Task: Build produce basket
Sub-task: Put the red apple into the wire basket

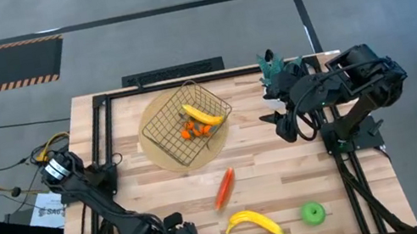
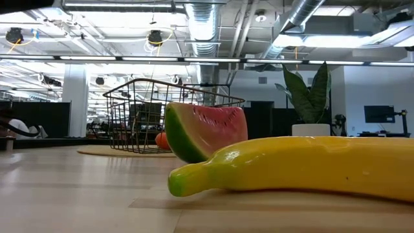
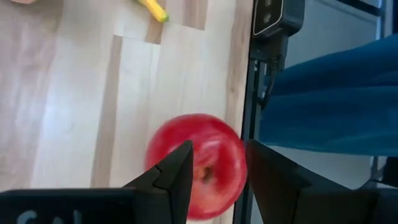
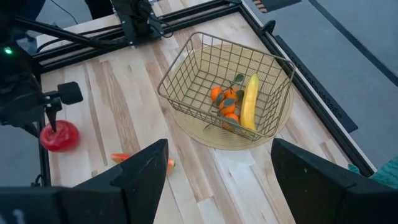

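Pale wooden planks make up the table [image 1: 286,168], framed by dark rails, with an open office space beyond it. Near the far edge the wire basket [image 1: 186,123] sits on a round tan mat [image 1: 155,148] and already holds one banana [image 1: 202,115] and about four small orange pieces [image 1: 191,132] — so filling is partly done. Outside it lie a watermelon slice [image 1: 224,187], a second banana [image 1: 255,222] and a green apple [image 1: 313,214]. At the near left corner the left gripper [image 3: 217,180] has its fingers above the red apple [image 3: 199,163], not gripping it — probably the next piece to go in. The right gripper [image 4: 217,174] hangs spread wide and empty beside the potted plant [image 1: 273,67], waiting.
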`<state>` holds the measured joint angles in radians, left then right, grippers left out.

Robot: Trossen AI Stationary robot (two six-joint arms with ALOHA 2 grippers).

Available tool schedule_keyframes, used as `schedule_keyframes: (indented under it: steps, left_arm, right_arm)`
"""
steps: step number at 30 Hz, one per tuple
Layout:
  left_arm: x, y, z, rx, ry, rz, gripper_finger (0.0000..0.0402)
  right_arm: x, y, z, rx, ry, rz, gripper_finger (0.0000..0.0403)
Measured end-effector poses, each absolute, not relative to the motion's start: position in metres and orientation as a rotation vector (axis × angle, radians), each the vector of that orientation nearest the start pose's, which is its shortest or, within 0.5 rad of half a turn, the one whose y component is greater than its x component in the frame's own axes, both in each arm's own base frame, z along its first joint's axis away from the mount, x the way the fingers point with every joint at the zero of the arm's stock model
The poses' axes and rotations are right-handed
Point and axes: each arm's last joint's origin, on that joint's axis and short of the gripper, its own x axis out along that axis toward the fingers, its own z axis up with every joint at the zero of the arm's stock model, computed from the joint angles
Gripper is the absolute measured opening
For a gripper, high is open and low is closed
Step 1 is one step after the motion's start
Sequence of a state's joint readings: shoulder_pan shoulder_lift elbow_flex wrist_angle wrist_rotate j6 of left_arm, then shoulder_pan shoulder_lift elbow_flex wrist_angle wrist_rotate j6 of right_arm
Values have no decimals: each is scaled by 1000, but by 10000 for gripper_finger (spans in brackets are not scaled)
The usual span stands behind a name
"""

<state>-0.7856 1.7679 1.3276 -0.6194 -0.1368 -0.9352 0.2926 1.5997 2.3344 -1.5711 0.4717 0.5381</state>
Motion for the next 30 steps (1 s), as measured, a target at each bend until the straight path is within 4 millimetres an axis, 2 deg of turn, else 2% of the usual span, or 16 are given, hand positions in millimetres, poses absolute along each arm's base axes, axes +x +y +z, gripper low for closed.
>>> schedule_keyframes:
  steps: [5, 12, 30]
  left_arm:
    - [260, -255, 237, -338, 1154, -63, 132]
    - [257, -257, 237, -403, 1224, -92, 132]
    - [255, -253, 234, -306, 1216, -68, 132]
  right_arm:
    - [226, 54, 507, 198, 702, -368, 301]
    - [226, 54, 507, 198, 702, -369, 301]
    - [226, 54, 507, 198, 702, -369, 301]
